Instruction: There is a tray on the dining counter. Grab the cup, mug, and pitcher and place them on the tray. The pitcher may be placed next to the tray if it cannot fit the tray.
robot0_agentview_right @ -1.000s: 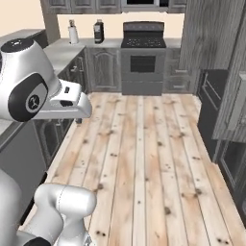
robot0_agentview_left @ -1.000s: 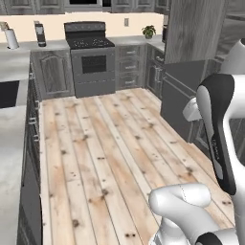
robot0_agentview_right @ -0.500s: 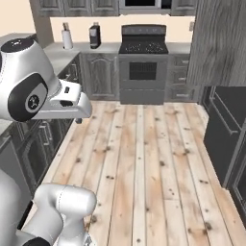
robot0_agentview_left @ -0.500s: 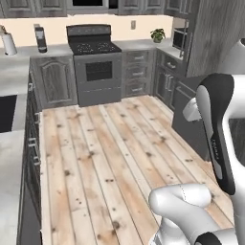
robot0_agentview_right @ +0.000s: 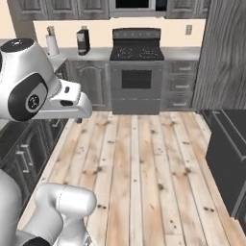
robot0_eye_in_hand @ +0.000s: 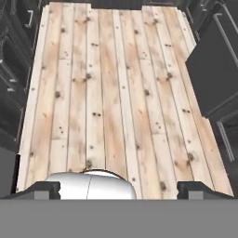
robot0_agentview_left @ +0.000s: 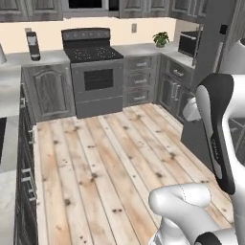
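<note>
Tray: you cannot tell where it sits from these views. Your gripper (robot0_eye_in_hand: 123, 189) has its two fingertips (robot0_eye_in_hand: 46, 188) spread wide apart with nothing between them, above the pale plank floor (robot0_eye_in_hand: 116, 93). In the left base view you have one black stove (robot0_agentview_left: 95, 72) at 12 o'clock, one dark canister (robot0_agentview_left: 33, 45) at 11 and one potted plant (robot0_agentview_left: 161, 38) at 1.

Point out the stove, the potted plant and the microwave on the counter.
stove (robot0_agentview_left: 98, 79): left base view, on its oven door.
potted plant (robot0_agentview_left: 161, 38): left base view, on its leaves.
microwave (robot0_agentview_left: 187, 43): left base view, on its front.
</note>
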### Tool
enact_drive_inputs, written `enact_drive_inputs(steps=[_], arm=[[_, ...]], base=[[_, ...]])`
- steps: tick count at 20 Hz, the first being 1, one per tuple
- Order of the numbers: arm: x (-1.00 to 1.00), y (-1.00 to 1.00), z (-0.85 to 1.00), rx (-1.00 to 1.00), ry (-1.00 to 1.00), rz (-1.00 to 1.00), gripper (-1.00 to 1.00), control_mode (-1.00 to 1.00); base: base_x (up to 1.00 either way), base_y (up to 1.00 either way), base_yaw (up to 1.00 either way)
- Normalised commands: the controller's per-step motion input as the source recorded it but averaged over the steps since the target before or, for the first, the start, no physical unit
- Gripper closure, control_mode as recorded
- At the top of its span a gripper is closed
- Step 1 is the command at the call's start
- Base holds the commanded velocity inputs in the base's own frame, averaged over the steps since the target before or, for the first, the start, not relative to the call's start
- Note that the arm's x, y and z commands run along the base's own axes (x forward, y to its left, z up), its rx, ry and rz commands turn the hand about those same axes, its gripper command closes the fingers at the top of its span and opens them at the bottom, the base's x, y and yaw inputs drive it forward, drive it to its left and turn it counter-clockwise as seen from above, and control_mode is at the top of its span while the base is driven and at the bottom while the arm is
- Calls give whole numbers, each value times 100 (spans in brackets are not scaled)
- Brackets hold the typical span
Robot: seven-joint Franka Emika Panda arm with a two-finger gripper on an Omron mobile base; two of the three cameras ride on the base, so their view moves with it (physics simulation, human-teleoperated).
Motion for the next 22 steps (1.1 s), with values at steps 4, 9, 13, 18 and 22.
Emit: enact_drive_inputs(steps=[4, 9, 13, 18, 22], arm=[[0, 0, 0, 0, 0, 0, -100, 100], [0, 0, 0, 0, 0, 0, -100, 100], [0, 0, 0, 0, 0, 0, -100, 100], [0, 0, 0, 0, 0, 0, -100, 100], [0, 0, 0, 0, 0, 0, -100, 100]], base=[[100, 11, -17], [100, 21, -16], [100, 31, -17], [100, 36, -18], [100, 34, -23]])
